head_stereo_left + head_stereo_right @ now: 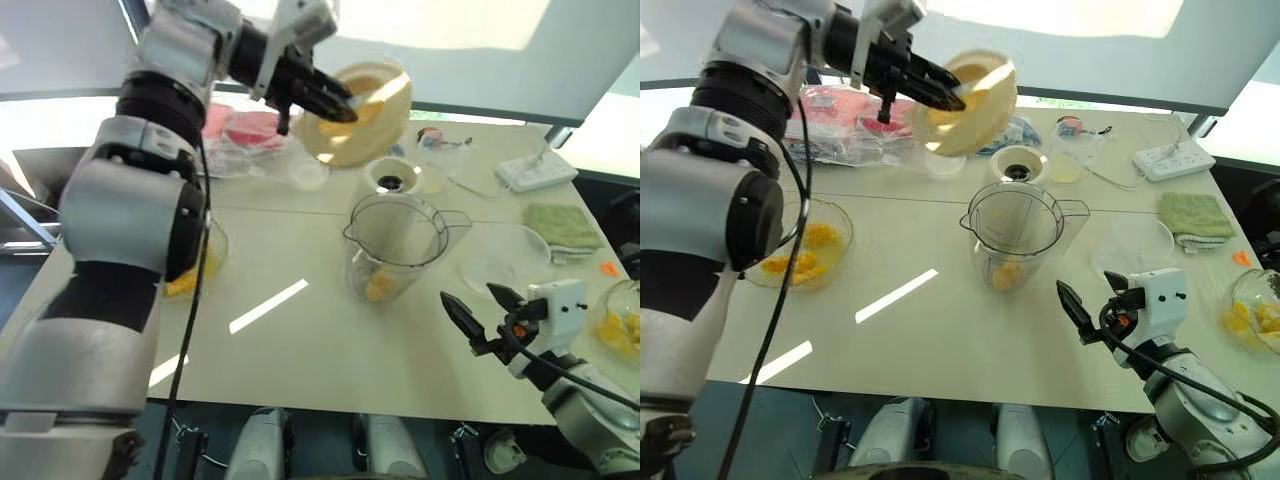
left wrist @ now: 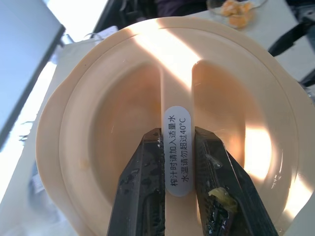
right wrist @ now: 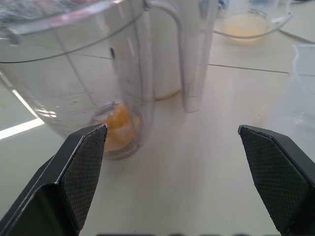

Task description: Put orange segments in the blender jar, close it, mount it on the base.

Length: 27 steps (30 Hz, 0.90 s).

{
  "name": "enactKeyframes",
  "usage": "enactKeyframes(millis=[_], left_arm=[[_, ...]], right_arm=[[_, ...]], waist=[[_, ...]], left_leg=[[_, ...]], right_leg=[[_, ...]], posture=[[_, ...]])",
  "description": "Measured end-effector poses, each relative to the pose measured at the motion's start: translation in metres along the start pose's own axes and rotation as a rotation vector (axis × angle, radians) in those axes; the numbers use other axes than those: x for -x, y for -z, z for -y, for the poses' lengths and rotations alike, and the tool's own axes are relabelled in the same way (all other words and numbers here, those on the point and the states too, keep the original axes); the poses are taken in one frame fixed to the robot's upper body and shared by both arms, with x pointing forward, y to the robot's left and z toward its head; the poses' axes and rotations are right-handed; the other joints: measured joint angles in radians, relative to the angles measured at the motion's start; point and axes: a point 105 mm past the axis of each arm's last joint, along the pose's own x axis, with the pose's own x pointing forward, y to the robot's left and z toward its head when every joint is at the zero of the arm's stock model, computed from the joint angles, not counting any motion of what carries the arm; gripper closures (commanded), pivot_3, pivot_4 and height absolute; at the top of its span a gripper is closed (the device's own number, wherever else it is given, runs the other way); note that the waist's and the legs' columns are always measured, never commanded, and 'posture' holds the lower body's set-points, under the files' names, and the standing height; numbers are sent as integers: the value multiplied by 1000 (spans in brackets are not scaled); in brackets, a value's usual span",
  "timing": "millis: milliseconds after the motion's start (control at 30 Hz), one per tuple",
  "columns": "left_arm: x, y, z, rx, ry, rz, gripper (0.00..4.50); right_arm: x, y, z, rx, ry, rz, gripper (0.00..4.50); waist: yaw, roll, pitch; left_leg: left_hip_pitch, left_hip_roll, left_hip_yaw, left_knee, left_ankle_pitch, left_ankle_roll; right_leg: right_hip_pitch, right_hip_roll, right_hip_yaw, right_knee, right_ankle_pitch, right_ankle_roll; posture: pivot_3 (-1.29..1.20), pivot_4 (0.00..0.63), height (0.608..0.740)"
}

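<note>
The clear blender jar (image 1: 395, 245) stands upright mid-table with orange segments (image 1: 381, 287) at its bottom and no lid on. My left gripper (image 1: 335, 103) is raised above the far side of the table, shut on the handle bar of the cream-coloured round lid (image 1: 365, 115); the fingers (image 2: 142, 187) clamp the bar with its white label. My right gripper (image 1: 480, 310) hangs open near the table's front right, a short way from the jar, with nothing between its fingers. The blender base (image 1: 391, 177) sits just behind the jar.
A glass bowl of orange segments (image 1: 805, 250) sits at the left, another (image 1: 625, 325) at the far right edge. An empty clear bowl (image 1: 505, 258), a green cloth (image 1: 562, 226), a white power strip (image 1: 535, 170), a small cup (image 1: 437, 160) and plastic bags (image 1: 840, 125) lie around.
</note>
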Motion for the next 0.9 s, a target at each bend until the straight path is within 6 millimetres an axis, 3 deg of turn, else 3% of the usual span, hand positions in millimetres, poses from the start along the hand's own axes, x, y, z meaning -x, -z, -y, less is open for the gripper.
enactKeyframes(millis=[100, 300, 600, 733, 900], left_arm=[[-28, -7, 10, 22, 97, -35, 4254], [-58, -12, 22, -45, 193, -94, 4254], [-77, -5, 33, -166, 268, -196, 4254], [-89, 9, 40, -158, 309, -201, 4254], [-97, 12, 45, -177, 338, -220, 4254]], right_arm=[[-3, -5, -1, 2, 1, 20, 0], [-1, 1, 1, -34, 43, 10, 0], [1, 6, -2, -54, 84, 20, 0], [3, 11, -7, -67, 96, 16, 0], [4, 10, -5, -67, 121, 30, 0]], waist=[[0, 0, 0], [-1, 0, 0], [1, 1, 0], [-1, 1, 0], [0, 1, 0]], left_leg=[[-1, 0, -1, 2, 0, 0], [-2, 0, -1, 3, -1, 2], [-2, 1, -1, 5, -1, 3], [-3, 1, -1, 6, -2, 4], [-3, 2, -1, 7, -2, 4]], right_leg=[[0, 0, 0, 0, 0, -1], [0, -1, 1, 0, 0, -1], [0, -1, 1, 0, -1, -1], [0, -1, 1, 0, -1, -1], [0, -1, 1, 0, -1, -1]], posture=[[0, 150, 740], [0, 150, 740], [0, 150, 740], [0, 150, 740], [0, 150, 740]])
